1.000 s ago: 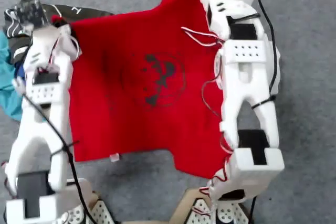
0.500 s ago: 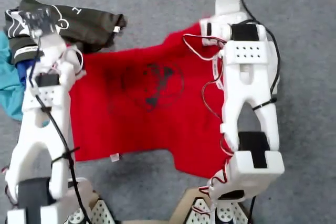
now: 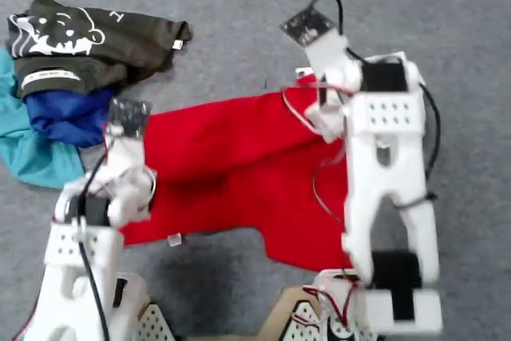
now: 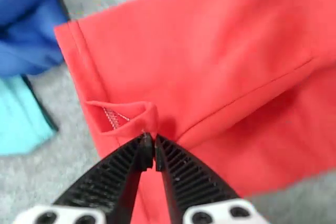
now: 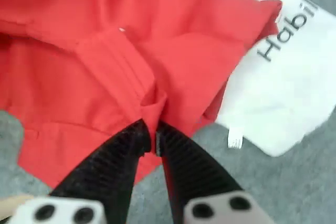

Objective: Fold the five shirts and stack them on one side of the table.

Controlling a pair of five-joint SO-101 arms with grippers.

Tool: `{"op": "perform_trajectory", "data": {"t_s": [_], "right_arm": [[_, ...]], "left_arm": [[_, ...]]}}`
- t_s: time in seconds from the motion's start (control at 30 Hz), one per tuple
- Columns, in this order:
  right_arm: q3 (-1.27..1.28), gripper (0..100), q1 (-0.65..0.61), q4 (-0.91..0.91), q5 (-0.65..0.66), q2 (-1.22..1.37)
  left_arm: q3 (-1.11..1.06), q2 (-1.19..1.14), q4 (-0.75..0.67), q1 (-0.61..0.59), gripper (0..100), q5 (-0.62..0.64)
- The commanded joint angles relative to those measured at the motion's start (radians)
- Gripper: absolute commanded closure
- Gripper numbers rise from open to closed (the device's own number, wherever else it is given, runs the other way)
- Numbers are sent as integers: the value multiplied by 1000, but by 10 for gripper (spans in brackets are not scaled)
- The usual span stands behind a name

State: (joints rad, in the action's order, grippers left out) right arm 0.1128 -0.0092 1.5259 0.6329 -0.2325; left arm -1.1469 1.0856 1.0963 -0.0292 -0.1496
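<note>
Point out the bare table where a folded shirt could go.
Bare table lies in the far right corner and in the strip between the red shirt and the near edge. The far left is crowded by the shirt pile; a white shirt touches the red one.

Left arm (image 3: 76,249) and right arm (image 3: 387,157) low, left fingers (image 4: 113,174), right fingers (image 5: 113,156) tight together.

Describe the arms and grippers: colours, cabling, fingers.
The left arm and right arm are white plastic links with black servo blocks; black cables run along both, red-and-white wires along the right. The left gripper and right gripper have black ribbed fingers on white bases with screw holes.
</note>
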Motion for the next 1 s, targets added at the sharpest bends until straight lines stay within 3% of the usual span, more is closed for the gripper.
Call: {"op": "perform_trajectory", "data": {"t_s": [0.0,0.13,0.37,0.53,0.73,0.97], "right_arm": [[209,985,63,-43,64,-206],[440,985,137,-68,143,-398],[679,985,232,-84,241,-621],[825,985,229,-84,304,-645],[905,985,236,-92,356,-645],[905,985,264,-170,350,-639]], "left_arm": [[-61,137,37,-33,971,-61],[-87,207,60,-107,971,-137],[-179,210,98,-110,971,-255],[-170,209,141,-160,972,-414],[-182,209,170,-223,972,-508],[-193,209,173,-219,971,-516]]}}
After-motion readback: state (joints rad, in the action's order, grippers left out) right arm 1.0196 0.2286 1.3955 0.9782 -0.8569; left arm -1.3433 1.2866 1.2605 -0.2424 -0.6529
